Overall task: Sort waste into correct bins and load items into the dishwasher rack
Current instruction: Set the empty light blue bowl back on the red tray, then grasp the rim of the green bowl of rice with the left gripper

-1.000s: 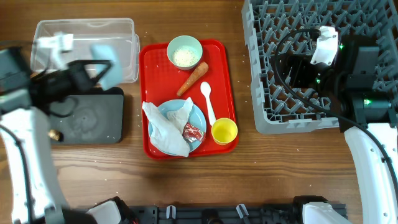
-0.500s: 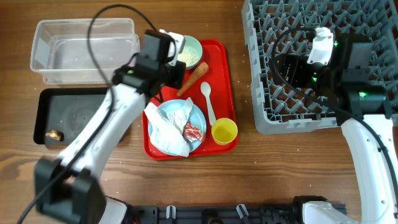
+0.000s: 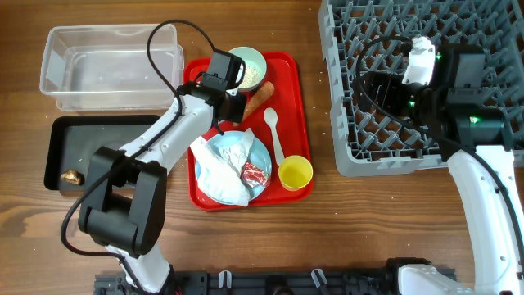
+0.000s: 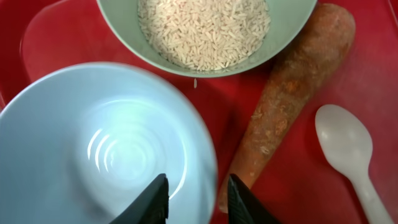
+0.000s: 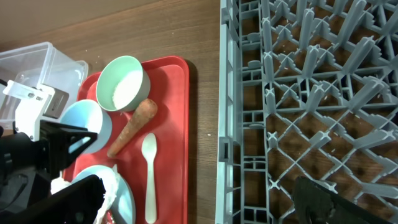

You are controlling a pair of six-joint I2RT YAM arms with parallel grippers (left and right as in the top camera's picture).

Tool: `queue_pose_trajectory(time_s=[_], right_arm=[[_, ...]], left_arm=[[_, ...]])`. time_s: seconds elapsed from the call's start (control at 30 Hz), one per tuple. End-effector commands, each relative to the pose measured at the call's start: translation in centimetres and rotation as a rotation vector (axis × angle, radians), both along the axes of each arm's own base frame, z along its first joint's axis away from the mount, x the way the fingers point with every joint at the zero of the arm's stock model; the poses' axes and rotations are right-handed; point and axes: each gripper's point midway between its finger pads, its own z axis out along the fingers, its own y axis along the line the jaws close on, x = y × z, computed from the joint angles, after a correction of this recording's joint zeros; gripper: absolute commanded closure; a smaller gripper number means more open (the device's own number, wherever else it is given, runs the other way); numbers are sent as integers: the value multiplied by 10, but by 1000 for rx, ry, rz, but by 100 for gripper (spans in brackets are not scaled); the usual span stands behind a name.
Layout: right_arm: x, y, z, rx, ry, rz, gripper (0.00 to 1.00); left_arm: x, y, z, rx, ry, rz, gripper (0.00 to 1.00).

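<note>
My left gripper (image 4: 198, 200) is opening at the rim of an empty pale blue bowl (image 4: 106, 143), low over the red tray (image 3: 288, 90). Beside it are a second bowl holding white rice (image 3: 243, 67), the orange carrot (image 3: 255, 100) and the white spoon (image 3: 274, 135). The pale blue plate (image 3: 262, 154) carries the crumpled napkin (image 3: 219, 168) and the red wrapper (image 3: 255, 173). The yellow cup (image 3: 295, 173) stands at the tray's front right. My right gripper (image 5: 199, 205) is open and empty over the left edge of the grey rack (image 3: 409, 123).
The clear tub (image 3: 110, 65) stands at the back left. The black tray (image 3: 106, 156) in front of it holds a small brown lump (image 3: 72, 176). Bare wood runs between the red tray and the rack.
My left arm has swung right from over the tub and black tray to the red tray, carrying the blue bowl. The right arm has barely moved.
</note>
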Motion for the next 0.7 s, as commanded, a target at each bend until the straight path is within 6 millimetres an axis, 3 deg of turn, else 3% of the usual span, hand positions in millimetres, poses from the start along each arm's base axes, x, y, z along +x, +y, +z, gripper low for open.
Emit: queue_pose_trajectory(time_s=[0.0, 0.13, 0.27, 0.47, 0.67], right_arm=[[4, -3, 4, -15, -13, -4, 0], [5, -3, 4, -15, -13, -4, 0], [5, -3, 5, -14, -17, -4, 0], [7, -3, 7, -15, -29, -4, 0], [8, -3, 8, -34, -42, 16, 0]], left_arm=[[2, 2, -2, 9, -3, 13, 30], [4, 1, 7, 3, -13, 14, 19], [14, -6, 49, -31, -47, 21, 11], [29, -37, 123, -126, -126, -11, 8], [41, -52, 154, -235, -182, 49, 9]])
